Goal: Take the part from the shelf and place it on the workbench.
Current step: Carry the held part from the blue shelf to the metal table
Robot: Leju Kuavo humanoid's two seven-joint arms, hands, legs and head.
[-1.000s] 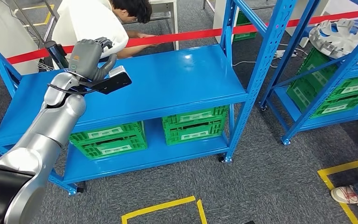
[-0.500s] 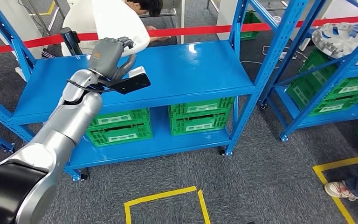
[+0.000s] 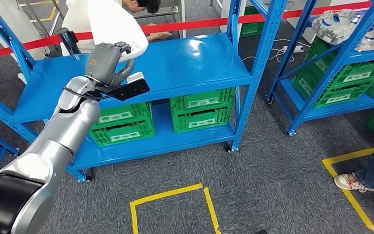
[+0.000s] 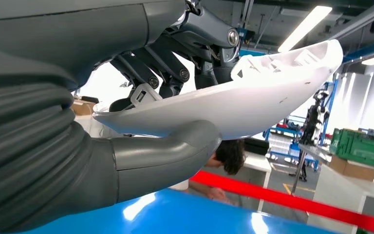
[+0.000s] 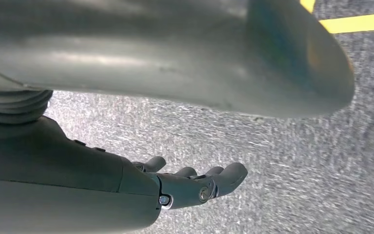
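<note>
Shift: the whole head view has swung since half a second ago, the shelf sliding left and the right-hand rack drifting in; the left hand still carries the part, same grip.
Floor: grey carpet (image 3: 272, 185) with a yellow tape square (image 3: 170, 207) nearest the robot, and a person's shoe (image 3: 353, 181) at the right edge.
Right hand (image 5: 195, 187): hanging above the carpet in the right wrist view, fingers loosely extended, nothing in them.
Left arm (image 3: 63, 141): silver, reaching up from the lower left toward the blue shelf (image 3: 190, 61).
Left hand (image 3: 106, 63): raised over the shelf's top board, holding the white part; in the left wrist view the thumb (image 4: 175, 148) presses under the shell and the dark fingers (image 4: 165, 73) clamp it from the other side.
Part (image 4: 253, 97): white curved shell, in the left hand, above the shelf's left half, off the board.
Lower shelf: two stacks of green crates (image 3: 202, 114) side by side.
Behind: red tape (image 3: 195, 24) strung across, a person (image 3: 148, 6) bent over beyond it.
Far right: a second blue rack (image 3: 321, 63) with green crates and a grey round part (image 3: 345, 24) on top.
</note>
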